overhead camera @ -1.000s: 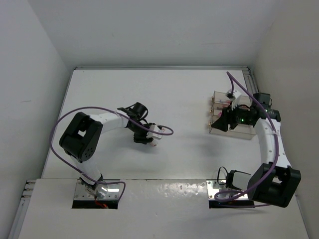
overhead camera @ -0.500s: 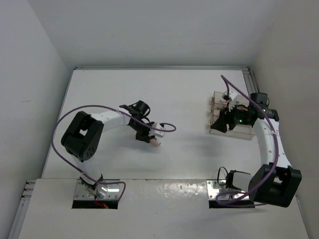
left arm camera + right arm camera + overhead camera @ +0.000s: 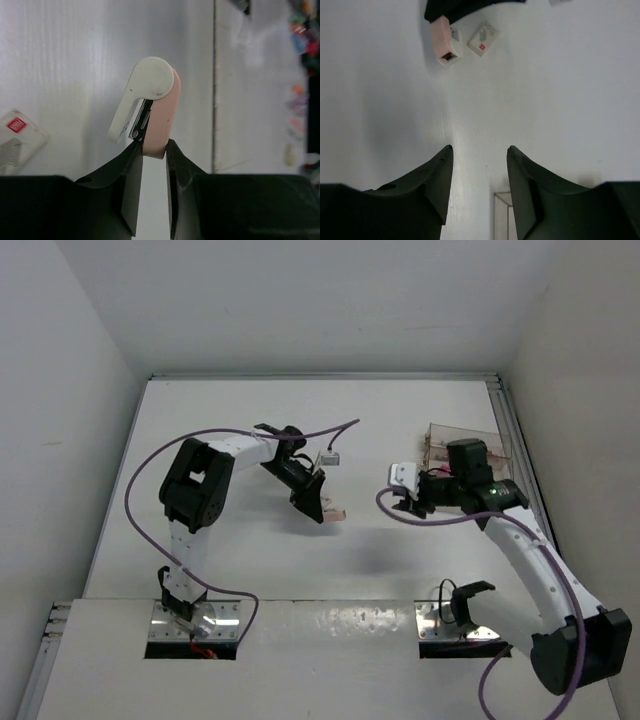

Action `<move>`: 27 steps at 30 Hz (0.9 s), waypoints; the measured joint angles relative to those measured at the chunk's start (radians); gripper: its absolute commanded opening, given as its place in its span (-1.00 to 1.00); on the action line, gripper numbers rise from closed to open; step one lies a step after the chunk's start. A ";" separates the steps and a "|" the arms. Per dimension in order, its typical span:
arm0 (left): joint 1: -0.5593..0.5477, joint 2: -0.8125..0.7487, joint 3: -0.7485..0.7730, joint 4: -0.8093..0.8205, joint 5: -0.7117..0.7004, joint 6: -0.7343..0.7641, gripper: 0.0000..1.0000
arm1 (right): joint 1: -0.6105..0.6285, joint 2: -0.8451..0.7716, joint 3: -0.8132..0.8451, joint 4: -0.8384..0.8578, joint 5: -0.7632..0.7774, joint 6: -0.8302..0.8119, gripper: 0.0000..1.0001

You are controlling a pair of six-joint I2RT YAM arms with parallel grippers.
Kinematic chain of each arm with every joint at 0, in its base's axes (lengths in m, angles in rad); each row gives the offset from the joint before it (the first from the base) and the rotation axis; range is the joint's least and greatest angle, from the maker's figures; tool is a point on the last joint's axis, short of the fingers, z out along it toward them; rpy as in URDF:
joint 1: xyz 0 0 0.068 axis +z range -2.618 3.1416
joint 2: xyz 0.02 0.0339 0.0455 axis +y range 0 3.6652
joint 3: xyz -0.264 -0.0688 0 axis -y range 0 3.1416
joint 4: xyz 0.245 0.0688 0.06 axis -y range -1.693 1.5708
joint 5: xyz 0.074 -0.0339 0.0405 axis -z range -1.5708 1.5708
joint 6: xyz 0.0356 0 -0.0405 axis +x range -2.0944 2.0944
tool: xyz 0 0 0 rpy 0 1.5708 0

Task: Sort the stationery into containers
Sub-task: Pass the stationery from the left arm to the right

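Note:
My left gripper [image 3: 154, 147] is shut on the end of a small pink and white stapler-like piece [image 3: 155, 107] and holds it over the table centre. In the top view the gripper [image 3: 322, 507] and the pink piece [image 3: 334, 512] sit about at the centre. My right gripper [image 3: 479, 150] is open and empty, above bare table, left of the clear box [image 3: 478, 437]; in the top view the right gripper [image 3: 403, 500] faces the left one. The pink piece [image 3: 442, 46] shows ahead of it. Pens in the box are mostly hidden by the right arm.
A small white box with a red label [image 3: 482, 37] lies on the table near the pink piece; it also shows in the left wrist view [image 3: 16, 134]. A corner of the clear box [image 3: 502, 216] lies below my right fingers. Purple cables loop over both arms.
My left gripper has swung right and up with the pink piece in it. My right gripper has left the clear box and moved left toward the table's middle.

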 measured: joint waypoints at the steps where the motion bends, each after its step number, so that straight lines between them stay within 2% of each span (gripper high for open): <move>1: 0.011 0.023 0.000 -0.013 0.042 -0.026 -1.00 | 0.051 -0.002 0.002 0.014 0.013 -0.011 -0.12; 7: 0.035 0.061 0.002 -0.012 0.184 -0.174 -1.00 | 0.296 0.073 0.048 0.034 0.089 -0.053 -0.13; 14: 0.034 0.045 -0.026 0.043 0.220 -0.276 -1.00 | 0.506 0.249 0.125 0.036 0.180 -0.094 -0.13; 21: 0.034 0.035 -0.046 0.063 0.220 -0.318 -1.00 | 0.568 0.375 0.211 0.037 0.241 -0.135 -0.06; 27: 0.033 0.035 -0.047 0.070 0.228 -0.328 -1.00 | 0.592 0.446 0.245 0.031 0.290 -0.145 0.11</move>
